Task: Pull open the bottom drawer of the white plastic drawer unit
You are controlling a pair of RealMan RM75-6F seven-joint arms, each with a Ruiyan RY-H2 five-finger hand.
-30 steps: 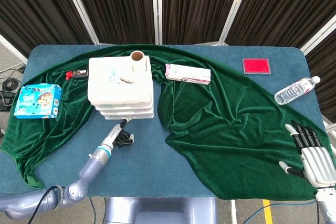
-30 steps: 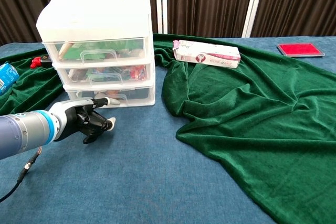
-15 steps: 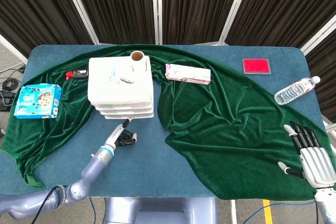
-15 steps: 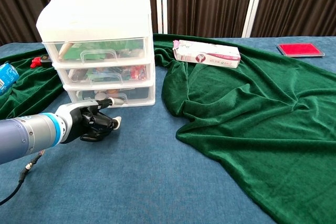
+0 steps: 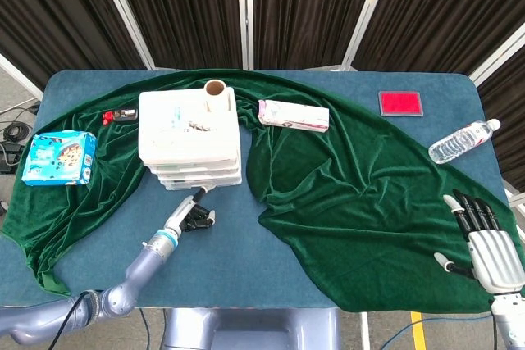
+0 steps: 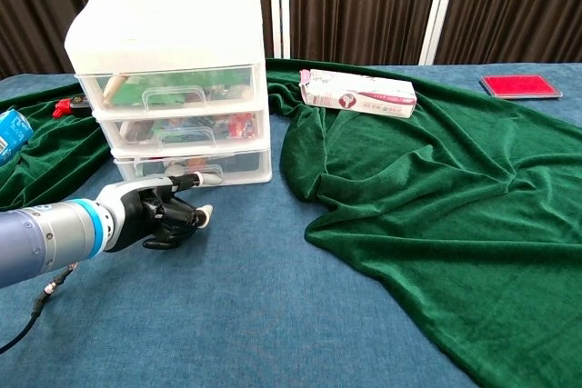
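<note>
Head view: the white drawer unit [image 5: 190, 138] sits at about 10 o'clock on the blue surface [image 5: 238, 252]; left robot hand [image 5: 194, 212] is at its base with fingers curled, a finger reaching at the bottom drawer [image 5: 197, 184]; right robot hand [image 5: 486, 243] idles at 4 o'clock, fingers spread, holding nothing.

Chest view: bottom drawer's moulded handle [image 6: 193, 173] is the spot to hook; light, slick plastic, so the unit probably slides; drawers hold colourful clutter, can't tell what.

Bare table [image 6: 236, 297] in front of drawer unit [image 6: 173, 79]; green cloth [image 6: 427, 188] bunched just right, prob. passable.
</note>
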